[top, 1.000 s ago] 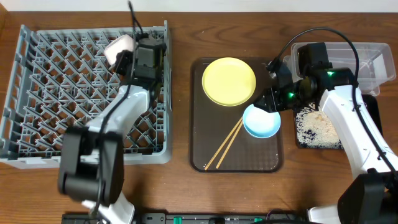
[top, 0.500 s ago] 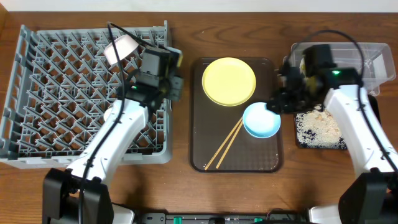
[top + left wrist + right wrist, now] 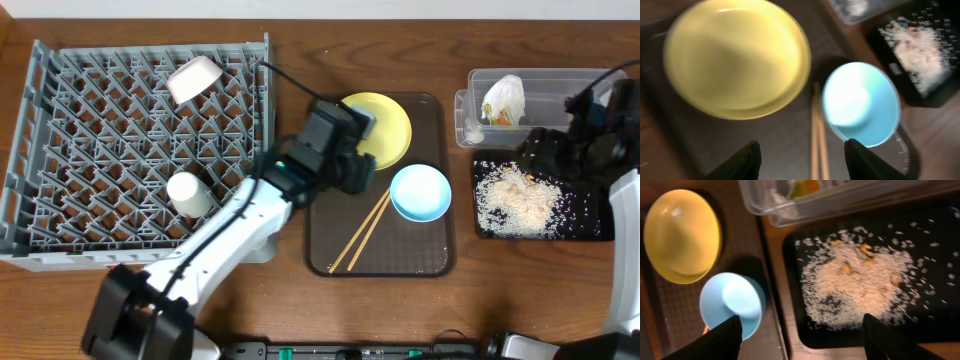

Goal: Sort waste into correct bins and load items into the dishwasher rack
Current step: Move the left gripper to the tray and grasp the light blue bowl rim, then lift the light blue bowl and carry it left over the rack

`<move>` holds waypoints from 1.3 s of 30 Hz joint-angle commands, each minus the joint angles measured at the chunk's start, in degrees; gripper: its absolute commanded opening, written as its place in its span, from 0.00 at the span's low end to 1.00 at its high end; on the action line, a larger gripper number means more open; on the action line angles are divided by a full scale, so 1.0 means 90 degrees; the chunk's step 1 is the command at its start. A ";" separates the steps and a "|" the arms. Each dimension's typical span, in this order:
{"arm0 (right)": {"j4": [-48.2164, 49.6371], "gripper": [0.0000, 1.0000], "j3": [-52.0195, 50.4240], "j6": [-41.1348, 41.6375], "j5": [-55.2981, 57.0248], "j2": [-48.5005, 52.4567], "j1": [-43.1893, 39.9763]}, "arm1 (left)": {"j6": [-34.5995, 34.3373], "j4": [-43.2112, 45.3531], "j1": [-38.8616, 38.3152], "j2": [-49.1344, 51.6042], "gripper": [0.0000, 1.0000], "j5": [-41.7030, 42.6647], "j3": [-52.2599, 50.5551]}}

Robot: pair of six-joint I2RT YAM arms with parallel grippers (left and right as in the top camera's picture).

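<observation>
The left gripper (image 3: 804,152) has been carried from the dishwasher rack (image 3: 100,150) to above the serving tray (image 3: 325,240). The right gripper (image 3: 805,335) has been drawn off that tray's right side, over the crumbs (image 3: 520,195). The chopsticks (image 3: 365,232) could be scattered or the blue bowl (image 3: 420,192) knocked, since both lie on the serving tray close under the left fingers, with the yellow plate (image 3: 390,125) alongside. Both grippers are spread open and empty — nothing is touched.

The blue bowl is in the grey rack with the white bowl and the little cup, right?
Not quite. The white bowl and the cup are in the grey rack, but the blue bowl sits on the brown tray, next to the chopsticks. The overhead view shows it.
</observation>
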 commanded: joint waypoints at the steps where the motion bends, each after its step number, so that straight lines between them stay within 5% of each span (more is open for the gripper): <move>1: -0.0056 0.76 0.0097 0.0012 0.0007 -0.0015 -0.0058 | -0.0527 0.0299 -0.0209 0.0435 0.57 0.0075 0.0019; 15: -0.0126 0.76 0.0097 0.0012 0.0007 -0.0015 -0.0044 | -0.0559 0.1316 -0.0631 0.1914 0.55 0.0012 0.0019; 21: -0.0146 0.76 0.0097 0.0012 0.0007 -0.0015 -0.0044 | -0.0556 0.1314 -0.0801 0.2149 0.42 0.0010 0.0019; 31: -0.0168 0.76 0.0097 0.0012 0.0007 -0.0015 -0.0044 | -0.0551 0.1260 -0.0838 0.2069 0.07 0.0005 0.0022; 39: -0.0168 0.76 0.0097 -0.0012 0.0010 -0.0015 -0.0044 | -0.0432 0.1103 -0.0675 0.1365 0.06 -0.0644 0.0022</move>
